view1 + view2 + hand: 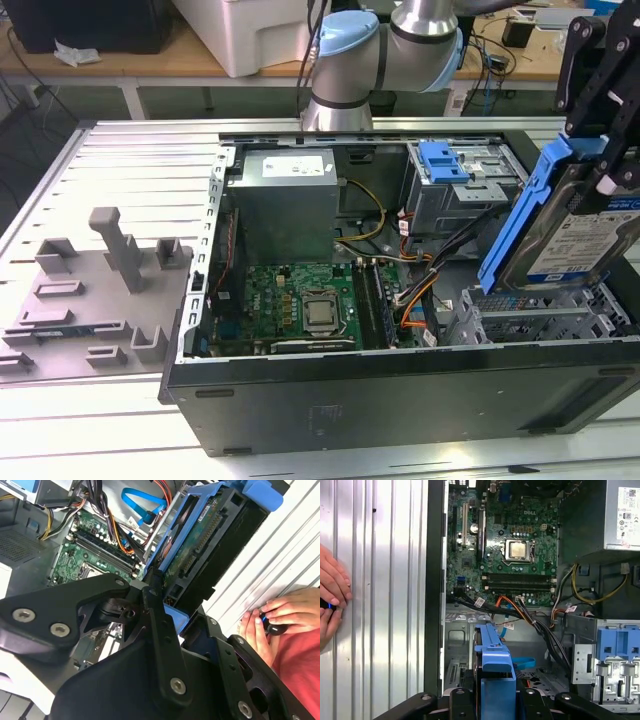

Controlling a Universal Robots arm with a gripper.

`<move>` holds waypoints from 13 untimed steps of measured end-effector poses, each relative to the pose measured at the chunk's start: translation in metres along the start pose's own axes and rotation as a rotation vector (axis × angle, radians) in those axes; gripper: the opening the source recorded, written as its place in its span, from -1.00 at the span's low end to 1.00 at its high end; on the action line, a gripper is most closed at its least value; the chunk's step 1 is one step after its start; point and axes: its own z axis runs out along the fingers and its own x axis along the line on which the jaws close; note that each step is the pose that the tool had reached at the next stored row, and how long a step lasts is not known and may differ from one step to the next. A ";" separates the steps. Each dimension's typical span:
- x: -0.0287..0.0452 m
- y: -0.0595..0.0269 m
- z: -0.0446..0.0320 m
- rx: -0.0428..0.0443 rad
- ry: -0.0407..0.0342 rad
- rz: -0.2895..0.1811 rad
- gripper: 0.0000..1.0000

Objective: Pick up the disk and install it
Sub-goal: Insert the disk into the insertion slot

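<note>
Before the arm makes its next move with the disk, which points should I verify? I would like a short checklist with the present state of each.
1. Grip: ok. The gripper is shut on the disk, holding it by its blue carrier.
2. Disk seated in the grey bay: not ok. It is tilted above the bay.
3. Bay free of cables: cannot tell. They run close beside it.
4. Person's hand away: not ok. It rests on the table beside the case.
</note>
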 end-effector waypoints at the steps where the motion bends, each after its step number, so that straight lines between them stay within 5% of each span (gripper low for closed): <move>1: 0.0000 0.0000 0.0005 0.0000 0.0000 0.000 -0.27; 13: 0.0002 -0.0005 0.0062 0.0004 -0.0012 0.008 -0.27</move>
